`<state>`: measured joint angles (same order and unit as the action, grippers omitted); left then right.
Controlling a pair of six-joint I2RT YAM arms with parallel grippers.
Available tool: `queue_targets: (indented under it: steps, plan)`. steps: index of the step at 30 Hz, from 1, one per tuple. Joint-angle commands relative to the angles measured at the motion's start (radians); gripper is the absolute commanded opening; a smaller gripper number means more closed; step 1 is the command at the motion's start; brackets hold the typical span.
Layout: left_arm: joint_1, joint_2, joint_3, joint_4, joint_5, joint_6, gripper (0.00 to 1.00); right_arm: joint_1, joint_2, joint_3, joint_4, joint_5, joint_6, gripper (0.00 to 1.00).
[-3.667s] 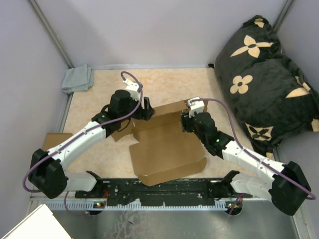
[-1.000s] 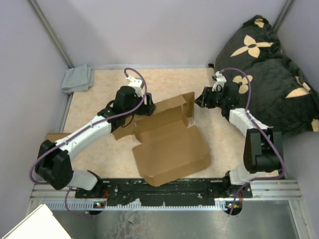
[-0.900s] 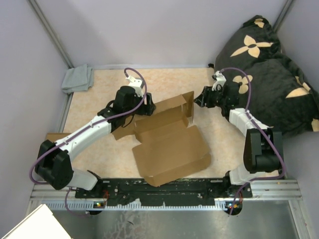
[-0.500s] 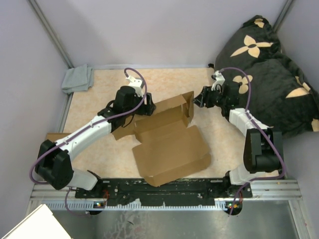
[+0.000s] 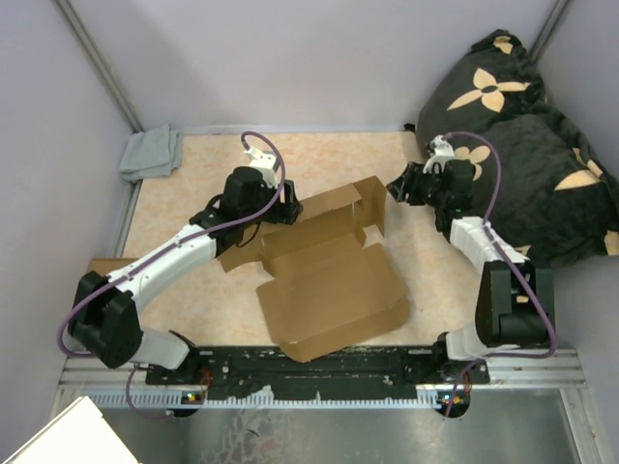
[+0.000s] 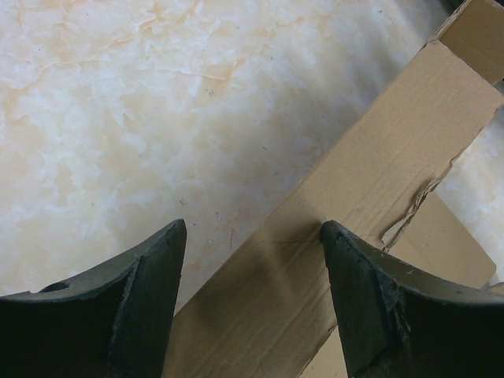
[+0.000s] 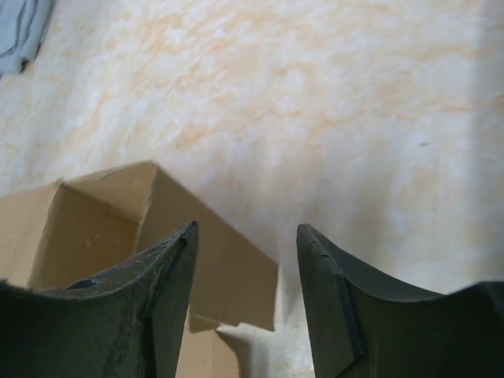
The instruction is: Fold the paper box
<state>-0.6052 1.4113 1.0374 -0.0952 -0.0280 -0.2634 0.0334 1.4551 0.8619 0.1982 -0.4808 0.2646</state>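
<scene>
The paper box (image 5: 329,280) lies opened out, brown and flat, in the middle of the table, with its back wall (image 5: 324,208) standing up. My left gripper (image 5: 288,208) is open at the left end of that wall. In the left wrist view its jaws (image 6: 252,228) straddle the cardboard wall (image 6: 378,157), and the right fingertip (image 6: 331,232) touches it. My right gripper (image 5: 395,190) is open just right of the box's upright side flap (image 5: 372,203). From the right wrist, the flap (image 7: 228,260) shows between and beyond the open gripper (image 7: 247,228), not gripped.
A grey cloth (image 5: 152,153) lies in the back left corner and shows again as the grey cloth (image 7: 20,31) at the right wrist view's top left. A black flowered pillow (image 5: 513,145) fills the right side. A smaller cardboard piece (image 5: 102,269) sits at the left edge.
My right gripper has drawn back a little to the right, away from the side flap, which has swung slightly outward. The left arm has not moved.
</scene>
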Motion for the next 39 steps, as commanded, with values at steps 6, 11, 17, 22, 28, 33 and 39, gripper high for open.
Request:
queue_targets:
  steps: [6,11,17,22,28,33,39]
  plan:
    - [-0.005,0.021,0.012,-0.028,0.021,0.009,0.75,-0.024,0.176,0.188,0.124,0.068,0.058,0.52]
    - [-0.005,0.025,0.015,-0.028,0.018,0.009,0.75,-0.024,0.355,0.258,0.158,-0.067,0.096,0.52]
    - [-0.005,0.025,0.016,-0.031,0.006,0.012,0.75,-0.023,0.393,0.219,0.22,-0.151,0.122,0.52]
    - [-0.005,0.027,0.018,-0.032,0.01,0.012,0.75,-0.021,0.39,0.192,0.238,-0.192,0.126,0.52]
    - [-0.006,0.026,0.017,-0.034,0.009,0.012,0.75,-0.008,0.411,0.218,0.221,-0.184,0.122,0.52]
    - [-0.006,0.023,0.015,-0.036,0.004,0.012,0.75,0.012,0.435,0.247,0.194,-0.189,0.112,0.52]
    - [-0.006,0.024,0.016,-0.035,0.0,0.013,0.75,0.024,0.347,0.179,0.163,-0.184,0.091,0.52]
